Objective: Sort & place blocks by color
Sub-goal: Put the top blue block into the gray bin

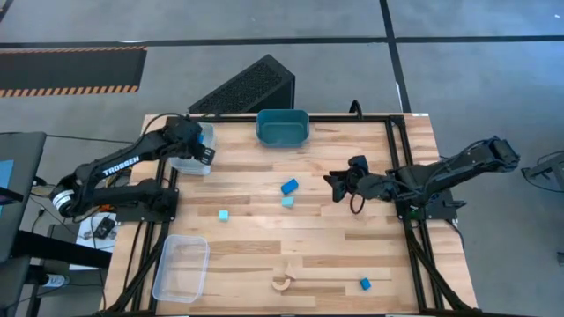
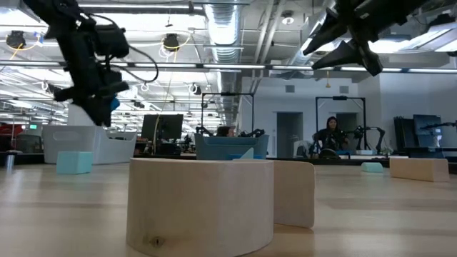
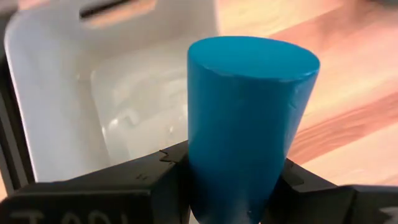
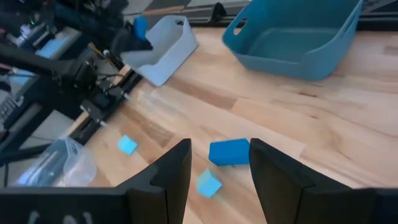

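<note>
The left claw (image 1: 204, 141) is clamped on a darker blue cylinder block (image 3: 245, 124), holding it upright between its two fingers (image 3: 155, 180) directly above a light grey plastic tray (image 1: 189, 162) at the far left corner of the desk (image 1: 335, 255). In the left wrist view the tray's pale floor lies just beyond and below the held block.

The right claw (image 4: 219, 163) hangs in the air with its fingers spread apart, gripping nothing. Just ahead of it and below, a darker blue block (image 1: 289, 186) lies on the desk, with a pale cyan block (image 1: 287, 202) just beside it. Farther from this claw, another pale cyan block (image 1: 224, 215) sits alone. Beyond the blue block, at the far edge, stands the teal tub (image 1: 282, 127).

Well away from both claws, along the near edge, lie a wooden arch block (image 1: 282, 283), another darker blue block (image 1: 365, 283) and a clear tray (image 1: 181, 268).
</note>
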